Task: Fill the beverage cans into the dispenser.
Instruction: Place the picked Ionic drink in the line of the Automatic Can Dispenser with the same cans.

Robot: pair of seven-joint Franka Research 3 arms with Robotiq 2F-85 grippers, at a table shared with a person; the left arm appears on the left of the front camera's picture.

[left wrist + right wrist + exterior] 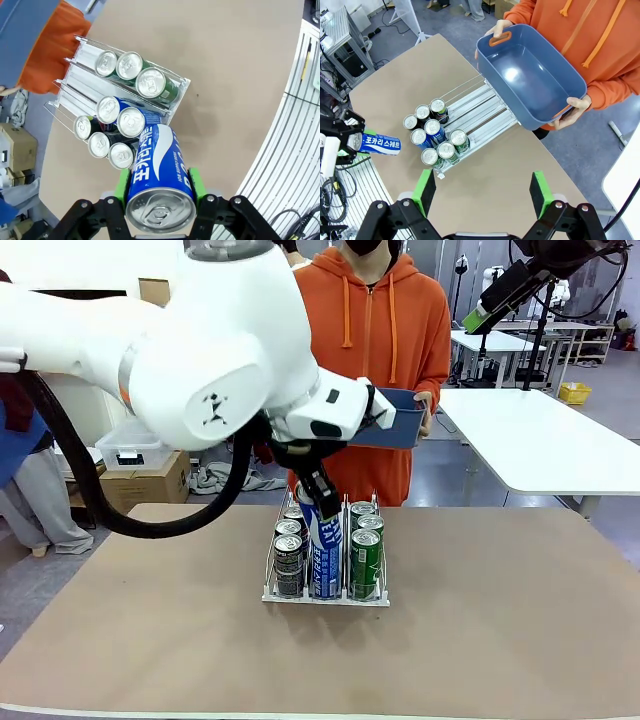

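- Cans fill much of the dispenser [485, 107]: three dark ones [98, 144] in one outer lane, two blue ones [120, 116] in the middle lane, three green ones [131, 74] in the other outer lane, all upright and crowded at the rack's low front end.
- One more blue can [159, 180] with white lettering is clamped between the green pads of the left tool [159, 187], held near the dispenser's front, close to the middle lane; in the front view it hangs tilted in front of the blue cans already in the rack.
- The dispenser is a clear-and-white rack with thin wire dividers, standing on the brown surface [500, 620] near its middle; the far part of its lanes is bare.
- The right tool [482, 192] has its fingers spread wide apart, gripping nothing, well above the surface and looking down on the rack.
- A person in an orange hoodie [375, 330] stands at the far side, holding a blue bin [530, 75] with both hands above the rack's rear end.
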